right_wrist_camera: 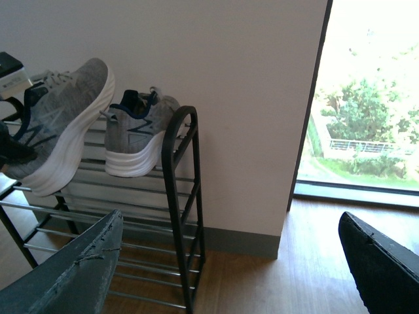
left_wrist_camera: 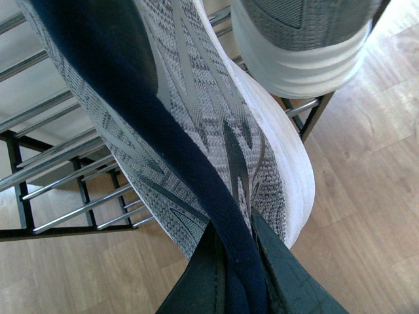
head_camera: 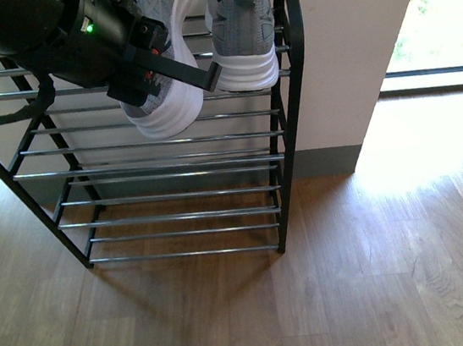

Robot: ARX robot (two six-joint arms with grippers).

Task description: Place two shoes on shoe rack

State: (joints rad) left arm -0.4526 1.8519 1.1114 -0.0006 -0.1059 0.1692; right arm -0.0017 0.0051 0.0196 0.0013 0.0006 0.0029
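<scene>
Held sneaker (head_camera: 170, 111), racked sneaker (head_camera: 242, 26), one rack (head_camera: 166, 197)

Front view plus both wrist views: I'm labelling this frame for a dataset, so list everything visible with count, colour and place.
Held sneaker: one, grey with white sole, tilted over the rack's upper bars.
Standing sneaker: one, same colours, upright on the top tier's right end.
Shoe rack: one, black frame, silver bars, against the wall.
Wall: one, pale, behind the rack.
Floor: brown wood, under the rack.
Window: one, bright, right of the wall.
Left end effector: one, black, shut on the held sneaker's navy collar.
Right end effector: one, dark, open, holding nothing.
</scene>
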